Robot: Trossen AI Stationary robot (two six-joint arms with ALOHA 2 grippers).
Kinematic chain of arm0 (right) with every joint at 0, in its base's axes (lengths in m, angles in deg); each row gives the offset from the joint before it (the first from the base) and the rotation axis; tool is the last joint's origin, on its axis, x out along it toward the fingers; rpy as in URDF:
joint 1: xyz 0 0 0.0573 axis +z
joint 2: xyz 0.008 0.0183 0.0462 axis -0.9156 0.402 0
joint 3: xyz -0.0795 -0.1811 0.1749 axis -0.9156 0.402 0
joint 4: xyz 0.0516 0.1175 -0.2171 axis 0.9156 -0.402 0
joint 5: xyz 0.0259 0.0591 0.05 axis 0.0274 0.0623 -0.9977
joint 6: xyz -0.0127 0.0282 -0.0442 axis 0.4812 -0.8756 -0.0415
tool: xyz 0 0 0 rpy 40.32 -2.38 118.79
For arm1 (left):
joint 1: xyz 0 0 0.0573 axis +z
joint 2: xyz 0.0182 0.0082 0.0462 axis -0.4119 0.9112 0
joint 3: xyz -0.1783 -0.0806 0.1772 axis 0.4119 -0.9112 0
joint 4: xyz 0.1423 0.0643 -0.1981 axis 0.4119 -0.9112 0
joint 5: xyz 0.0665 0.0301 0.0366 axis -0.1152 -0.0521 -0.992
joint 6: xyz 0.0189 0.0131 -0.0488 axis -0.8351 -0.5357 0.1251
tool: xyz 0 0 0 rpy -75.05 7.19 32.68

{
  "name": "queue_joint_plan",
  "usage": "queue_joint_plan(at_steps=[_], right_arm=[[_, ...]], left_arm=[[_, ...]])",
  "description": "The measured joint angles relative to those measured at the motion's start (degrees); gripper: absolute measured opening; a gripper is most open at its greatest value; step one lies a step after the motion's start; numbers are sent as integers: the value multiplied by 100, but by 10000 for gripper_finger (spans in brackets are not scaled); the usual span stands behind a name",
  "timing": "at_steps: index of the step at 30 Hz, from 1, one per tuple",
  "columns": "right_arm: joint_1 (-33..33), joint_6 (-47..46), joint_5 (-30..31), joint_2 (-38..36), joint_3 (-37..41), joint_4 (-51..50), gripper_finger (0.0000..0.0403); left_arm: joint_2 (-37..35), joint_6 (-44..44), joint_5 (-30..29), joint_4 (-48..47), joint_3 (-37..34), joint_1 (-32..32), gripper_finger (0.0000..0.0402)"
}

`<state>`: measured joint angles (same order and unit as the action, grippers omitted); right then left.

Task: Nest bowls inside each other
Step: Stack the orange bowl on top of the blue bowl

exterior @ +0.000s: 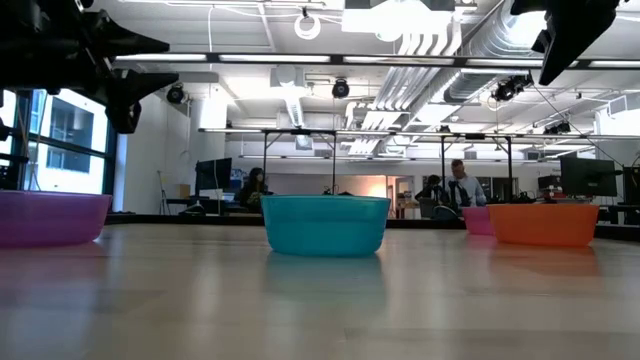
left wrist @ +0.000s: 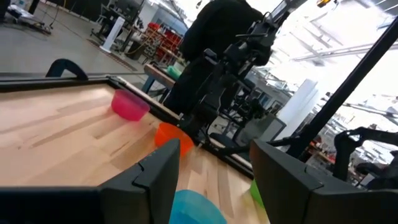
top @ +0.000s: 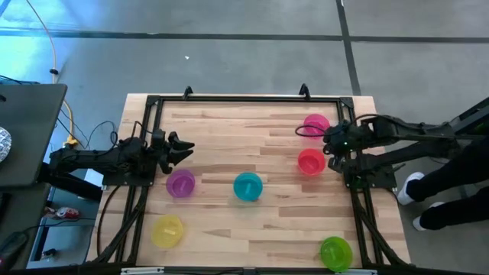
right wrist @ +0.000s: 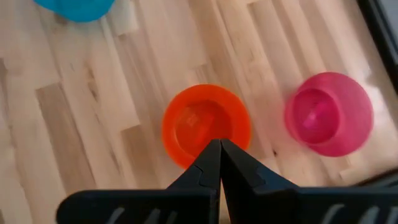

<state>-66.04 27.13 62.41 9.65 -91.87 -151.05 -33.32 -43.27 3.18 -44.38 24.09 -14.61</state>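
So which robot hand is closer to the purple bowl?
The left one. The left gripper hangs open just beyond the purple bowl, at the table's left side. The right gripper is shut far across the table, between the pink and red bowls.

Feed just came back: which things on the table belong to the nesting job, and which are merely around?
Job:
pink bowl
red bowl
purple bowl
teal bowl
yellow bowl
green bowl

Merely around:
yellow cable
people at desks
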Motion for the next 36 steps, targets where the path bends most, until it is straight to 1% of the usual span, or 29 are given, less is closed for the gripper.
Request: queue_joint_plan(at_steps=[10, 15, 19, 21, 24, 29, 33, 36], right_arm=[[0, -25, -89, 23, 0, 381, 0], [0, -257, -562, 23, 0, 587, 0], [0, -314, -747, 23, 0, 778, 1], [-1, -323, -944, 23, 0, 976, 7], [0, -415, -1201, 23, 0, 1397, 34], [0, -597, -1267, 23, 0, 2002, 116], [0, -540, -1162, 23, 0, 1989, 175], [0, -330, -936, 23, 0, 1812, 199]], left_arm=[[0, 0, 145, -106, 0, 0, 184], [0, 0, 147, -251, 0, 0, 184], [0, -2, 147, -386, 0, 0, 184], [0, -2, 149, -426, 0, 0, 184], [0, -2, 149, -450, 0, 1, 184], [0, -2, 153, -531, 0, 0, 184], [0, -2, 215, -519, 0, 0, 184], [0, -2, 236, -520, 0, 0, 184]])
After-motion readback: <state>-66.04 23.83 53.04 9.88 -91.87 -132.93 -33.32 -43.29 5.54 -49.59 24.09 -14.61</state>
